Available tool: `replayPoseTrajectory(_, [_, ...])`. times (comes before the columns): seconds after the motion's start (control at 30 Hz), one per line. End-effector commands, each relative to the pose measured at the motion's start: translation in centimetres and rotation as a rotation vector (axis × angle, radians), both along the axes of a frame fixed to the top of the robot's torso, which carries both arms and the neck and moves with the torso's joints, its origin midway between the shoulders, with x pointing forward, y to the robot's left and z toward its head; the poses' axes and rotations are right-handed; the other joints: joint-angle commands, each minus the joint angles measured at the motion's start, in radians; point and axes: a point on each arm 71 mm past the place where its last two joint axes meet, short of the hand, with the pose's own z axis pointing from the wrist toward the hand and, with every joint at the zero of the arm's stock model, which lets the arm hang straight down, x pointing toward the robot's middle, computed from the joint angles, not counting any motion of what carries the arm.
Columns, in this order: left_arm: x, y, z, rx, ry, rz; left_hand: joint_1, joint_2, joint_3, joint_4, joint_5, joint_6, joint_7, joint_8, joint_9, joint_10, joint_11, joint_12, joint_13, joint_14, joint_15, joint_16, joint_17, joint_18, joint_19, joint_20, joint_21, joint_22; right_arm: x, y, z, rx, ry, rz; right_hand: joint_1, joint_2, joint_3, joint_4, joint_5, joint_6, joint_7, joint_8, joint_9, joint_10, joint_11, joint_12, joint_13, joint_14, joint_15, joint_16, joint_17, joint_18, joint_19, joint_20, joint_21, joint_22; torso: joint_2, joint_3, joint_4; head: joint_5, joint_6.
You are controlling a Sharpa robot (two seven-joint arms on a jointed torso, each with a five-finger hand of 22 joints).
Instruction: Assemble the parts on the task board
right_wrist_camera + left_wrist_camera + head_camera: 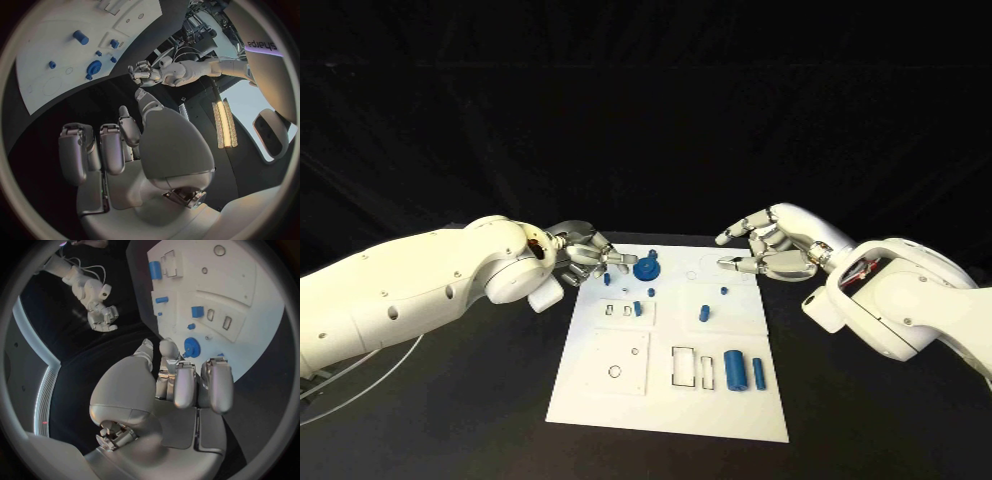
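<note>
Board edges: the white rectangular task board (603,400) lay in the middle of the black table (444,420), with its far edge between the two hands and bare black surface along both long sides and the near edge.
Room to move: the near half of the board lay well apart from both hands.
Left hand: the silver left hand (581,255) hung over the board's far left corner, its fingertips (185,390) just beside the blue gear-shaped wheel (648,269); whether they touched it could not be told, and the fingers were curled with nothing visibly held.
Right hand: the silver right hand (769,248) hovered beyond the board's far right corner, fingers bent but apart and empty.
Count of parts: one gear wheel at the far edge, two blue cylinders (734,370) lying side by side near the right edge of the near half, and several small blue pegs (705,312) mid-board, too small to count surely.
Board look: matte white, with raised square panels, rectangular slots (684,367) and a round hole (615,372).
</note>
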Motion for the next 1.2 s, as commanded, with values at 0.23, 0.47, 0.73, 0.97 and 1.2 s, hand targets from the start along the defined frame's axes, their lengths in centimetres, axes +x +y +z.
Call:
replayPoseTrajectory(0.23, [1.0, -0.6, -1.2, 0.424, 0.072, -0.017, -0.034, 0.002, -0.095, 0.062, -0.004, -0.054, -0.005, 0.112, 0.102, -0.03, -0.006, 0.159, 0.159, 0.043, -0.01, 0.005, 0.031, -0.018, 0.039, -0.005, 0.033, 0.088, 1.0, -1.9, 0.2, 0.052, 0.015, -0.08, 0.002, 0.001, -0.002, 0.0, 0.014, 0.003, -0.001, 0.008, -0.004, -0.013, 0.001, -0.014, -0.012, 0.049, -0.007, -0.011, 0.064, 0.022, 0.02, -0.011, -0.014, 0.168, -0.011, 0.0054, 0.0009, 0.009, -0.016])
replayPoseTrajectory(0.47, [1.9, -1.9, -1.1, 0.494, 0.063, -0.027, -0.046, 0.014, -0.137, 0.063, -0.002, -0.085, -0.007, 0.16, 0.154, -0.037, -0.007, 0.185, 0.187, 0.043, -0.011, 0.003, 0.035, -0.022, 0.043, -0.006, 0.042, 0.106, 1.4, -2.4, 0.3, 0.05, 0.011, -0.103, 0.001, 0.001, -0.003, 0.001, 0.023, 0.0, -0.001, 0.01, -0.006, -0.014, 0.0, -0.017, -0.015, 0.049, -0.007, -0.014, 0.063, 0.023, 0.019, -0.012, -0.017, 0.166, -0.006, 0.0048, 0.0015, 0.011, -0.025])
replayPoseTrajectory(0.73, [2.4, -3.2, -1.6, 0.523, 0.068, -0.046, -0.055, 0.025, -0.159, 0.063, -0.002, -0.098, -0.009, 0.186, 0.182, -0.038, -0.008, 0.195, 0.198, 0.043, -0.012, 0.001, 0.037, -0.023, 0.045, -0.006, 0.046, 0.113, 1.5, -2.5, 0.3, 0.045, 0.01, -0.11, 0.0, 0.001, -0.002, 0.003, 0.036, -0.004, -0.001, 0.011, -0.008, -0.014, 0.0, -0.019, -0.018, 0.05, -0.008, -0.016, 0.062, 0.023, 0.02, -0.012, -0.019, 0.165, 0.001, 0.006, 0.0016, 0.009, -0.031])
replayPoseTrajectory(0.97, [2.5, -4.4, -1.8, 0.53, 0.077, -0.072, -0.059, 0.03, -0.167, 0.063, -0.002, -0.102, -0.01, 0.196, 0.193, -0.039, -0.009, 0.197, 0.199, 0.043, -0.013, 0.001, 0.038, -0.023, 0.046, -0.006, 0.047, 0.117, 1.6, -2.5, 0.3, 0.041, 0.011, -0.114, 0.0, 0.001, -0.002, 0.003, 0.042, -0.005, -0.001, 0.012, -0.009, -0.014, 0.0, -0.02, -0.019, 0.05, -0.008, -0.018, 0.061, 0.023, 0.019, -0.013, -0.021, 0.164, 0.008, 0.0095, 0.0006, 0.008, -0.033])
replayPoseTrajectory(1.2, [2.5, -5.4, -2.0, 0.531, 0.084, -0.092, -0.058, 0.033, -0.168, 0.063, -0.002, -0.104, -0.011, 0.199, 0.196, -0.041, -0.009, 0.196, 0.198, 0.043, -0.013, 0.0, 0.038, -0.024, 0.046, -0.006, 0.048, 0.118, 1.7, -2.5, 0.3, 0.038, 0.014, -0.116, -0.001, 0.001, -0.002, 0.004, 0.044, -0.006, -0.001, 0.013, -0.01, -0.015, 0.0, -0.021, -0.02, 0.05, -0.008, -0.018, 0.061, 0.023, 0.019, -0.013, -0.022, 0.164, 0.008, 0.0103, 0.0018, 0.004, -0.039])
